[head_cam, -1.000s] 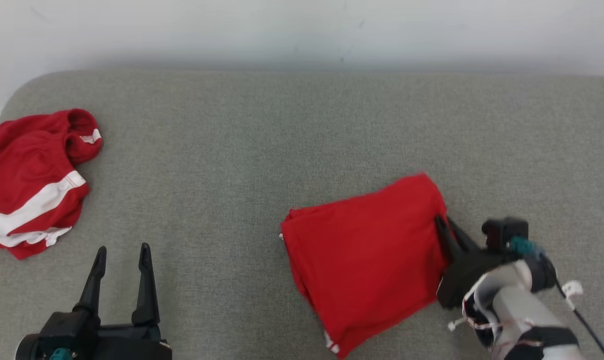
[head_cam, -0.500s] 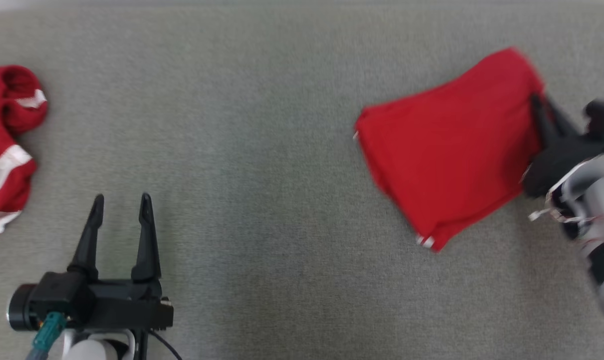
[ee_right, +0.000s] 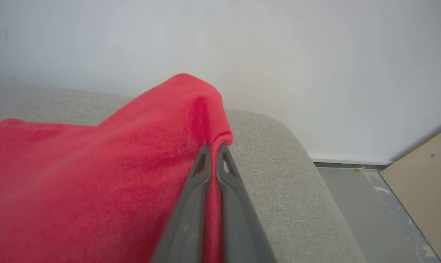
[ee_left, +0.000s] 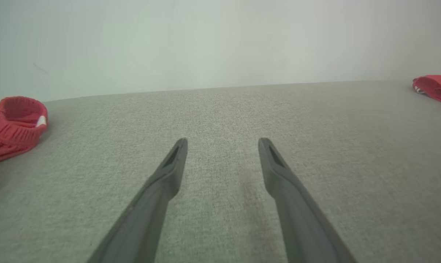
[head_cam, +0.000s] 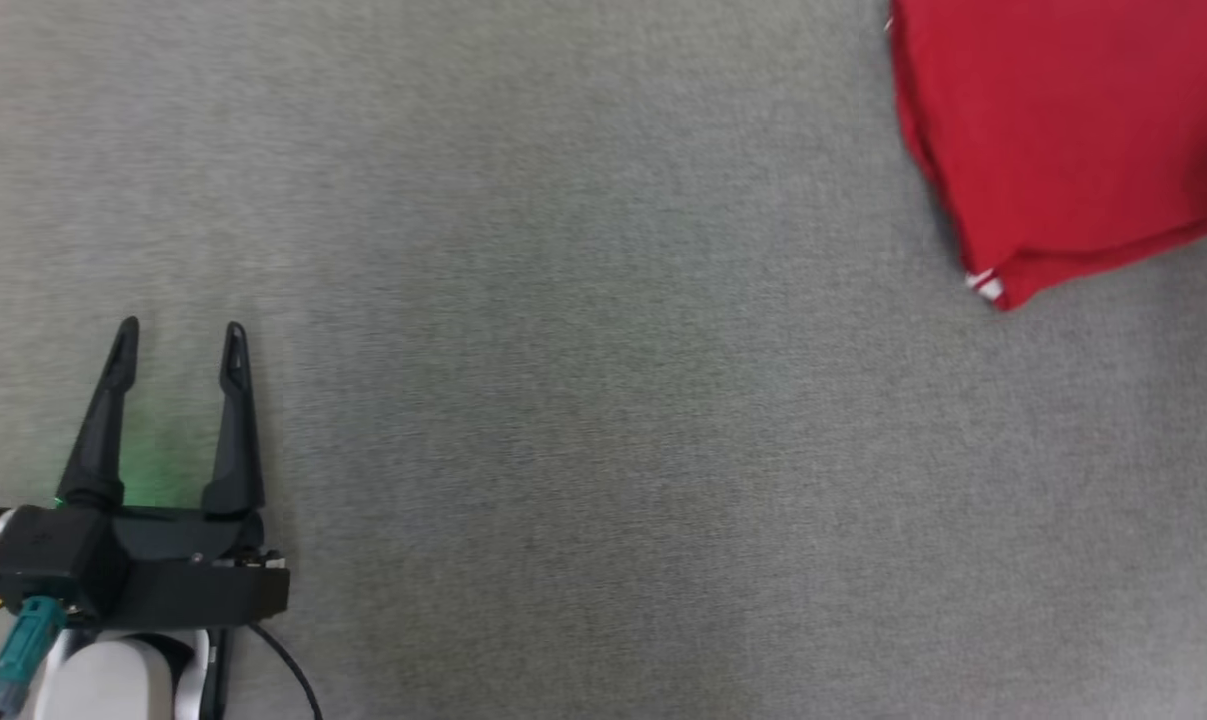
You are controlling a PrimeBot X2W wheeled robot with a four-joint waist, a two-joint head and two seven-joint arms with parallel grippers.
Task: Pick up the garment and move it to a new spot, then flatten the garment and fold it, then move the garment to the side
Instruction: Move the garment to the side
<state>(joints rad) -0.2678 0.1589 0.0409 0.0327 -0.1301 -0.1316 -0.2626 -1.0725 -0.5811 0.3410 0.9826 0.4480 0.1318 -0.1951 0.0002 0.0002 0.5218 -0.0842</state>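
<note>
The folded red garment [head_cam: 1063,140] lies on the grey cushion at the upper right of the head view, a white trim corner at its lower tip. In the right wrist view my right gripper [ee_right: 213,148] is shut on the edge of the garment [ee_right: 96,168], which is lifted into a peak near the cushion's right end. The garment's edge [ee_left: 434,87] also shows far right in the left wrist view. My left gripper [head_cam: 178,335] stands open with nothing between its fingers, low over the cushion at the lower left; the left wrist view shows the left gripper [ee_left: 223,140] spread wide.
A second red garment [ee_left: 12,124] with a white tag lies bunched at the far left of the left wrist view. The grey cushion [head_cam: 583,400] spans the head view. Its rounded right end [ee_right: 297,175] drops to a grey floor [ee_right: 370,204] beside a tan board [ee_right: 421,179]. A white wall stands behind.
The head camera has swung down, and the folded garment sits at the upper right. My right gripper stays shut on the garment's edge. The left gripper stays open.
</note>
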